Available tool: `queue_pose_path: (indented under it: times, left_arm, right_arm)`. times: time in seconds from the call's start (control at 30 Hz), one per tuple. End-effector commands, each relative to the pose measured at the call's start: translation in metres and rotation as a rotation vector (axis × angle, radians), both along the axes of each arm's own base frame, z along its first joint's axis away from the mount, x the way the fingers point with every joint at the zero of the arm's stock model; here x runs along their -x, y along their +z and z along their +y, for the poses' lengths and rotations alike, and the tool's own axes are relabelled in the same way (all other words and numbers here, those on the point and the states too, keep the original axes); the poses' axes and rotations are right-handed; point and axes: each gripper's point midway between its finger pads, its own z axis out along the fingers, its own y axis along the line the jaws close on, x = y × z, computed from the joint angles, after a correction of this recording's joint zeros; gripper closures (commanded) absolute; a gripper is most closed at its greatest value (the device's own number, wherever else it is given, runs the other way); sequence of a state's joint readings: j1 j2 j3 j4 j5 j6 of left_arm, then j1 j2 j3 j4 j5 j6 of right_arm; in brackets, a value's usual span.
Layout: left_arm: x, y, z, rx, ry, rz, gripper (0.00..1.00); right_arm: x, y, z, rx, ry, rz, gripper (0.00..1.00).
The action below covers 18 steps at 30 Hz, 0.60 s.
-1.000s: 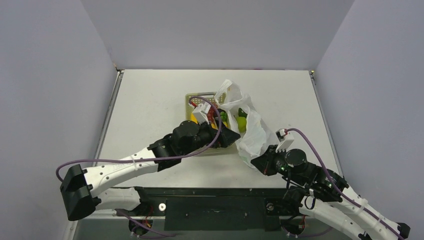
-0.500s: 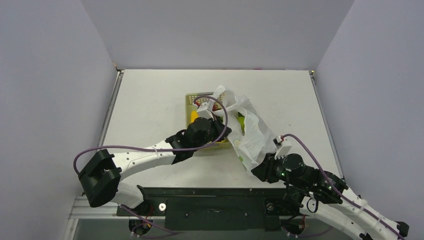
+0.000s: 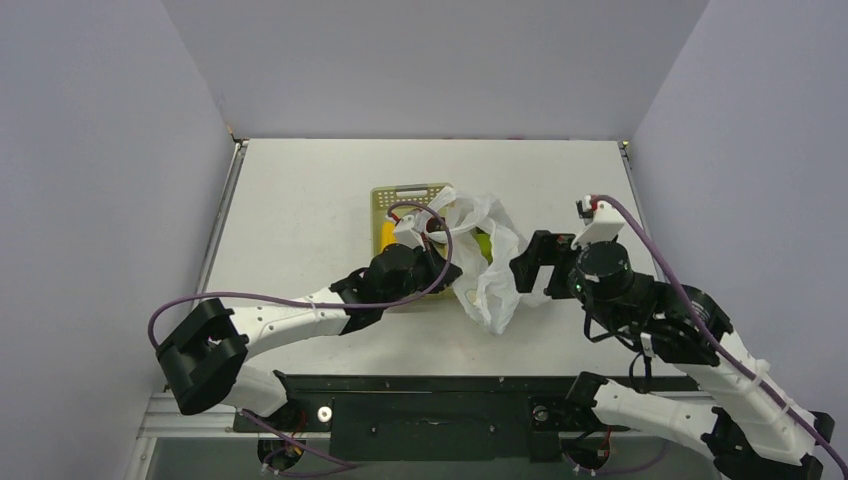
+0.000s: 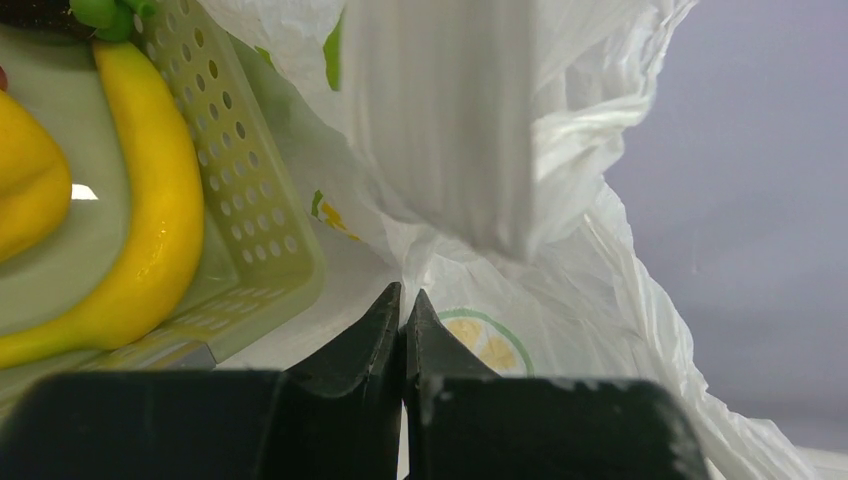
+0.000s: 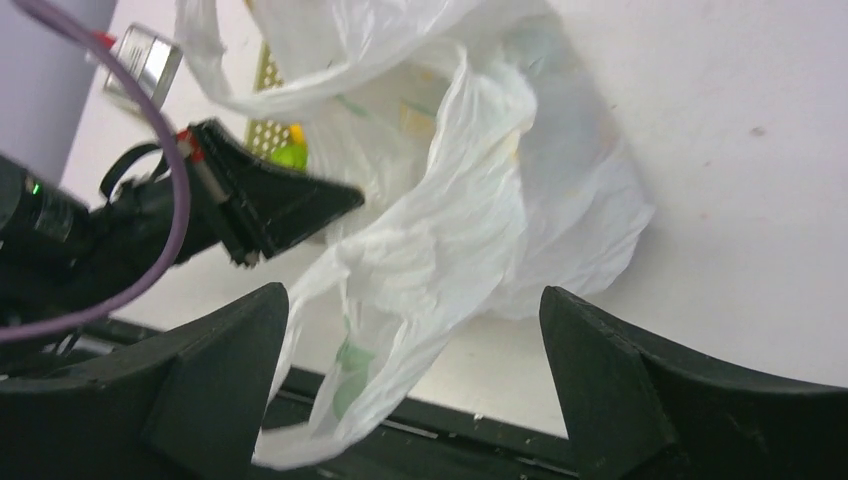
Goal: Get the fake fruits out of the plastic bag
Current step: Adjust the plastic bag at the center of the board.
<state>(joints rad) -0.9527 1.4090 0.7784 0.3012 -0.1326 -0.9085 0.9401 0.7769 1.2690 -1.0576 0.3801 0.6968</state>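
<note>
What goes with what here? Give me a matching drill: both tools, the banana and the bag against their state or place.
Column A
1. left tool
2. right tool
3. banana
4. plastic bag

Column B
a. lying in the yellow-green basket
b. wide open
c. shut tight
d. white, crumpled on the table between the two arms

Pairs: 1-c, 2-b, 3-a, 4-d
</note>
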Motion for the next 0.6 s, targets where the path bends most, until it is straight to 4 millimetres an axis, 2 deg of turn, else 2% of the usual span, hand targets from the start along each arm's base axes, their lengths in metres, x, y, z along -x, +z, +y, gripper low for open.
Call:
queue_pose_path:
  times: [0.0, 0.03, 0.13, 0.27, 0.3, 0.43, 0.57]
  left_arm:
    - [0.001, 0.031, -0.003, 0.082, -0.02, -0.064, 1.0]
    - [0.001, 0.031, -0.002, 0.081, -0.019, -0.064, 1.0]
    - [0.001, 0.035, -0.001, 0.09, -0.015, -0.075, 1.0]
    - [0.001, 0.038, -0.004, 0.105, -0.021, -0.079, 1.0]
    - [0.001, 0.039, -0.005, 0.111, -0.023, -0.081, 1.0]
    - [0.002, 0.039, -0.007, 0.119, -0.032, -0.078, 1.0]
    - [0.003, 0.039, -0.008, 0.123, -0.039, -0.076, 1.0]
  right_arm:
    - [-0.033, 0.018, -0.013, 0.169, -0.098, -0.049, 0.08]
    - [-0.037, 0.024, -0.008, 0.145, -0.086, -0.042, 0.07]
    - [-0.057, 0.008, 0.012, 0.183, -0.04, 0.032, 0.07]
    - [-0.075, -0.03, 0.036, 0.244, -0.003, 0.147, 0.07]
    - [-0.08, -0.046, 0.04, 0.268, -0.002, 0.175, 0.07]
    - [-0.094, -0.086, 0.04, 0.38, -0.025, 0.221, 0.07]
    - [-0.11, -0.123, 0.014, 0.527, -0.141, 0.237, 0.09]
